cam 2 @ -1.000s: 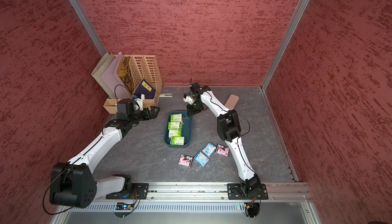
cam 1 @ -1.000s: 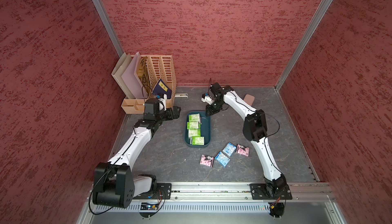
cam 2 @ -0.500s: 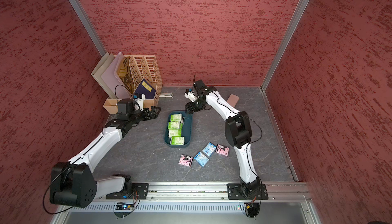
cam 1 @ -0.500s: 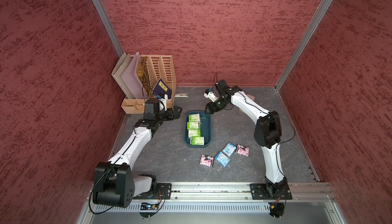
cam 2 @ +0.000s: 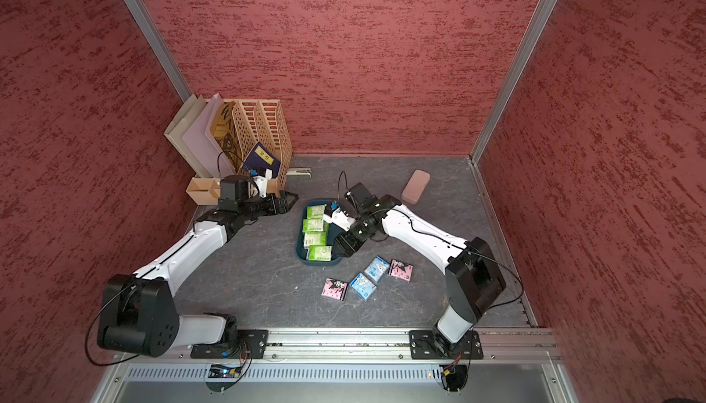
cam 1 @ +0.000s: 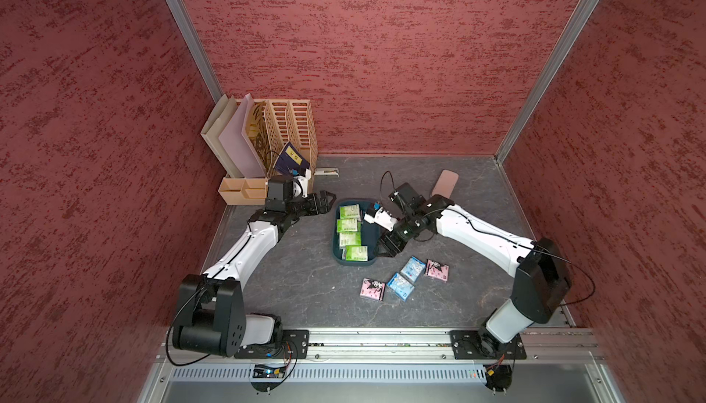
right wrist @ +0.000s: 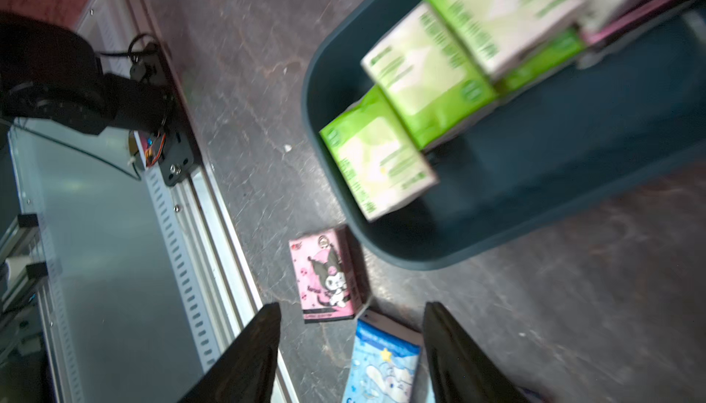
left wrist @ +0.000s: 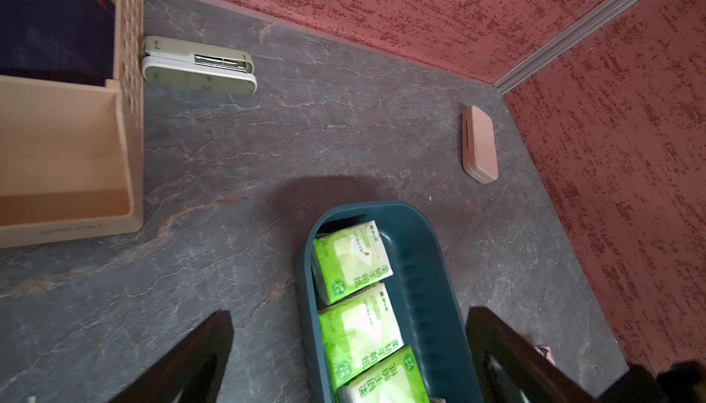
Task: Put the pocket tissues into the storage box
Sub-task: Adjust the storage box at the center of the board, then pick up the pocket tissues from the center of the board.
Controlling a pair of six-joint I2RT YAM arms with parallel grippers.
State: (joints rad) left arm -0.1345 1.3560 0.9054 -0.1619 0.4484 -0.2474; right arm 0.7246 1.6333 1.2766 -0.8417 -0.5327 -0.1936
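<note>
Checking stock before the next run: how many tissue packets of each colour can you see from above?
Green packets: 4, in the box
Pink packets: 2, on the table
Blue packets: 2, on the table
Total: 8

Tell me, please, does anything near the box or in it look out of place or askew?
Yes. Two pink packets and two blue packets lie scattered on the table outside the box, at mixed angles. In the box, the green packets overlap and tilt, one leaning on the next, not flat.
</note>
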